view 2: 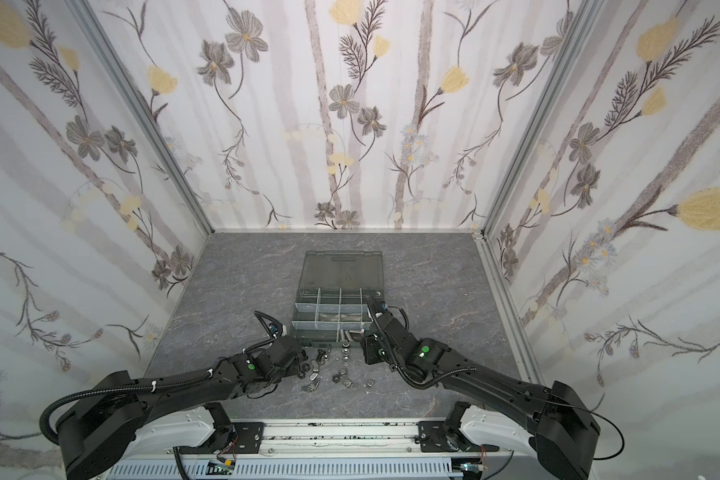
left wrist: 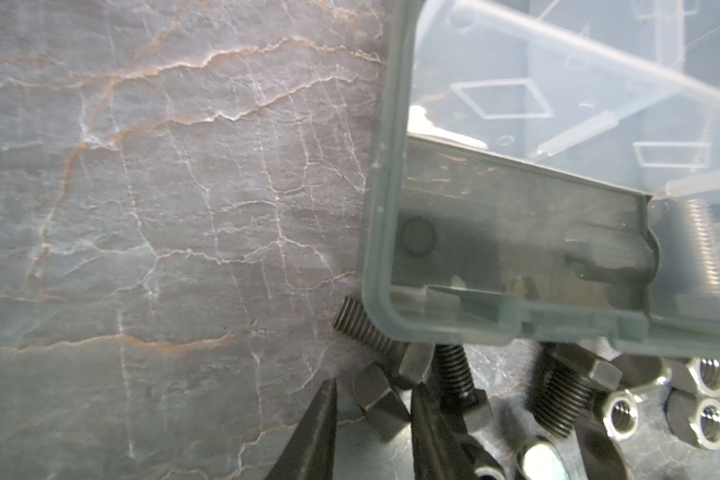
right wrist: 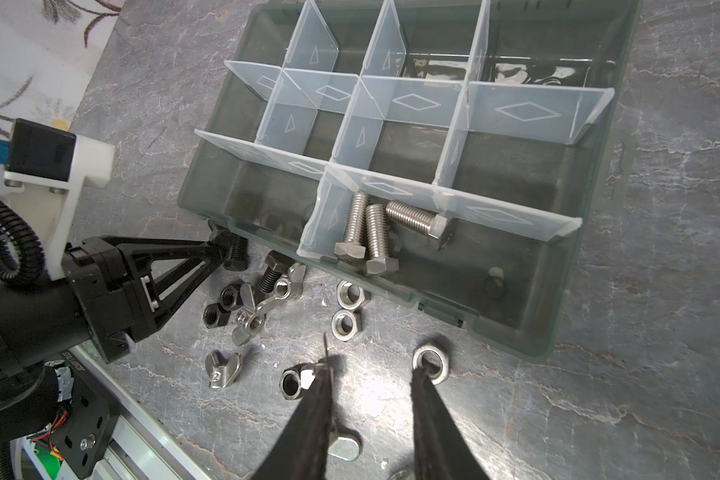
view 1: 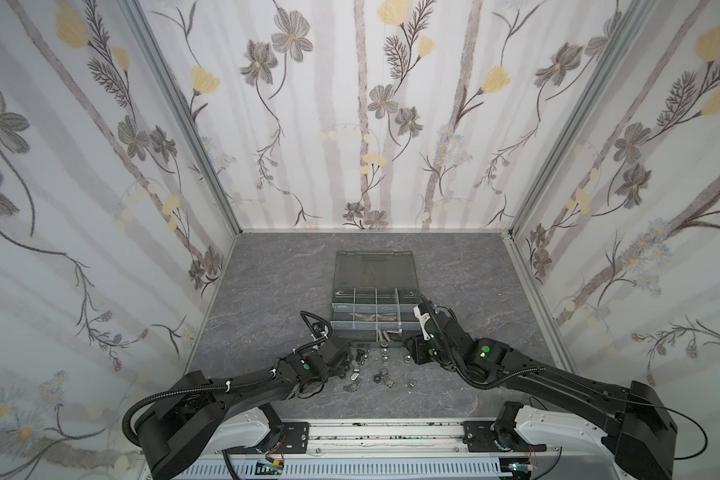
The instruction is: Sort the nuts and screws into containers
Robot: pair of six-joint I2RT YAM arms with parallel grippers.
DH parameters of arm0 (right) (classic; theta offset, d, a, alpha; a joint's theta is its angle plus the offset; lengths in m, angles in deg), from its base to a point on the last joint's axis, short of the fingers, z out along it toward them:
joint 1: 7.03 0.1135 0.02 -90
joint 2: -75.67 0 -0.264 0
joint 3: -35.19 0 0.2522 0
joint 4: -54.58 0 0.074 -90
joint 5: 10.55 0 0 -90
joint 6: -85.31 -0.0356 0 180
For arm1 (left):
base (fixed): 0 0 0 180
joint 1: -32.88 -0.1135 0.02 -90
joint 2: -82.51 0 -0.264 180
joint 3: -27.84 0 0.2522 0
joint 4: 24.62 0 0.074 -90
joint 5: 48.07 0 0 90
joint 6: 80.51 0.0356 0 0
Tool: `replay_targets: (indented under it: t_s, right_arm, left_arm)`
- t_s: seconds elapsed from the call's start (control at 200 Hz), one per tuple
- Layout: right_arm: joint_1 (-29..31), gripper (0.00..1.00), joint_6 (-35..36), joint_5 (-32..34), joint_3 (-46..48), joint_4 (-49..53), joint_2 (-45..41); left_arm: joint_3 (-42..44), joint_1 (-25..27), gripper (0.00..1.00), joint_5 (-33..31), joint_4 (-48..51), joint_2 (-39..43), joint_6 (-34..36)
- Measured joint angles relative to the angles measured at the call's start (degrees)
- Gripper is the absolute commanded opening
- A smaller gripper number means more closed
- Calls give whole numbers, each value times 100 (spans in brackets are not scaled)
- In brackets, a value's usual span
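Left gripper point(left wrist: 376, 383) was low over the table point(right wrist: 641, 270), jaws standing narrow with a black hex piece point(left wrist: 377, 401) sitting in the gap. Clamped or not, couldn't tell; screw head or nut, couldn't tell either. Just beside it, black screws point(left wrist: 456, 368) lay at the corner of the organizer box point(left wrist: 386, 166), one shank right at the rim.

Right gripper point(right wrist: 373, 384) hung over the loose pile, jaws clearly apart, only bare table between them. One fingertip overlapped a silver nut point(right wrist: 442, 360). More silver nuts point(right wrist: 350, 294) and wing nuts point(right wrist: 250, 320) lay scattered before the box. Three silver screws point(right wrist: 373, 230) rested in a near-row compartment point(right wrist: 516, 257), and the lid point(view 1: 373, 268) lay open behind.
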Motion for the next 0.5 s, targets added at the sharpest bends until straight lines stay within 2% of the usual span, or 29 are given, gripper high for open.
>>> replay_targets:
  t_s: [0.5]
  right_arm:
    - [0,34,-2,11,7,-11,-55]
  left_arm:
    - [4,-42,20,-2,-13,-28,173]
